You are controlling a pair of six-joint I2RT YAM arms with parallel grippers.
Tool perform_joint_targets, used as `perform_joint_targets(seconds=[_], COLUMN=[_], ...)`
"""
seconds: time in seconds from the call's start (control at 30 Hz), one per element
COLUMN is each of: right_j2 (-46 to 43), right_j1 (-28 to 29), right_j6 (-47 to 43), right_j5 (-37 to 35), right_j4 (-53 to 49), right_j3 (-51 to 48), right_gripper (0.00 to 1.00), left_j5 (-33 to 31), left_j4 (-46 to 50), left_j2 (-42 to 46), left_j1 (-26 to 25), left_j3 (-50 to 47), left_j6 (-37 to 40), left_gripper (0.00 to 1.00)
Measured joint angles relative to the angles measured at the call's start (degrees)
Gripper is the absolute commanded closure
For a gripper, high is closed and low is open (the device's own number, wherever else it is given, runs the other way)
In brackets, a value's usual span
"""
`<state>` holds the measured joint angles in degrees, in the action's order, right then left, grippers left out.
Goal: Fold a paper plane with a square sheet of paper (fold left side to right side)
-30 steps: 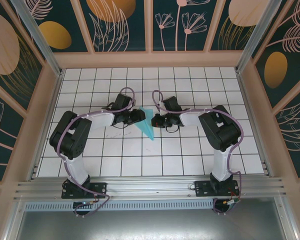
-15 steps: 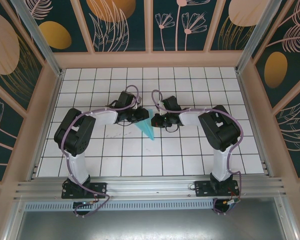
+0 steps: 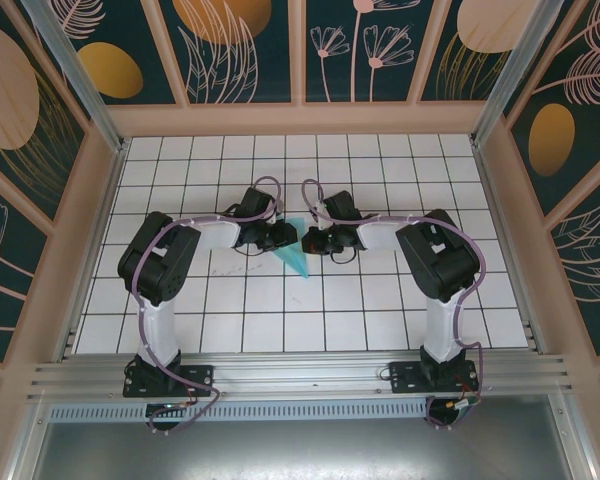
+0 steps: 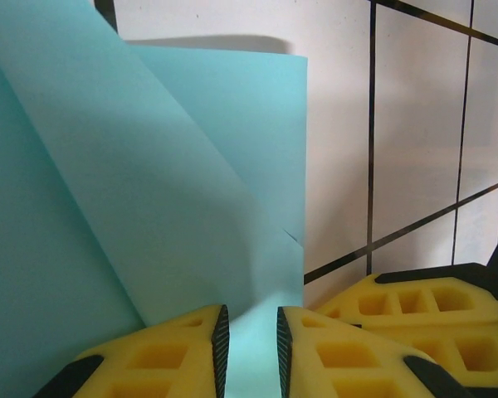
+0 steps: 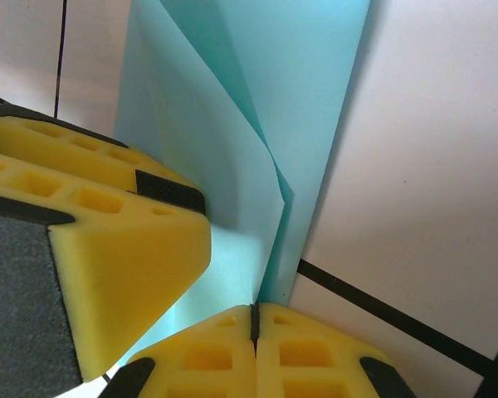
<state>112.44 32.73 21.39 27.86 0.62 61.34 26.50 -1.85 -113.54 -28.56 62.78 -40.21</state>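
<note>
The paper plane (image 3: pixel 297 260) is a slim turquoise dart lying on the white tiles between my two grippers, its tip pointing toward the near edge. My left gripper (image 3: pixel 288 236) is over it, in from its left edge. In the left wrist view the yellow jaws (image 4: pixel 252 332) stand a narrow gap apart over the folded paper (image 4: pixel 149 182), one flap lifted. My right gripper (image 3: pixel 308 240) is at the far right edge. Its jaws (image 5: pixel 255 311) are shut, with a raised crease of the paper (image 5: pixel 257 99) running into their seam.
The floor is white grid tiles (image 3: pixel 380 300), walled by a wooden frame (image 3: pixel 300 118) with patterned panels. Both arm bases stand on the metal rail (image 3: pixel 300 375) at the near edge. The two grippers nearly touch; the left one's finger (image 5: pixel 108 249) shows in the right wrist view.
My left gripper has moved right over the paper and its jaws have narrowed. The right gripper has stayed shut in place.
</note>
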Motion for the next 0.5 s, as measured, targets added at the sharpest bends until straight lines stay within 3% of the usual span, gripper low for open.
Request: perform_joint_targets(seconds=[0.2, 0.5], right_j2=[0.0, -4.2], right_j1=[0.0, -0.5], right_j6=[0.0, 0.2], right_j5=[0.0, -0.5], right_j4=[0.0, -0.5], right_j3=[0.1, -1.4], right_gripper=[0.91, 0.72], left_j5=[-0.2, 0.0], left_j4=[-0.4, -3.1], left_j2=[0.0, 0.2], left_j1=[0.0, 0.0], left_j3=[-0.3, -1.9], left_j6=[0.1, 0.1], left_gripper=[0.73, 0.74])
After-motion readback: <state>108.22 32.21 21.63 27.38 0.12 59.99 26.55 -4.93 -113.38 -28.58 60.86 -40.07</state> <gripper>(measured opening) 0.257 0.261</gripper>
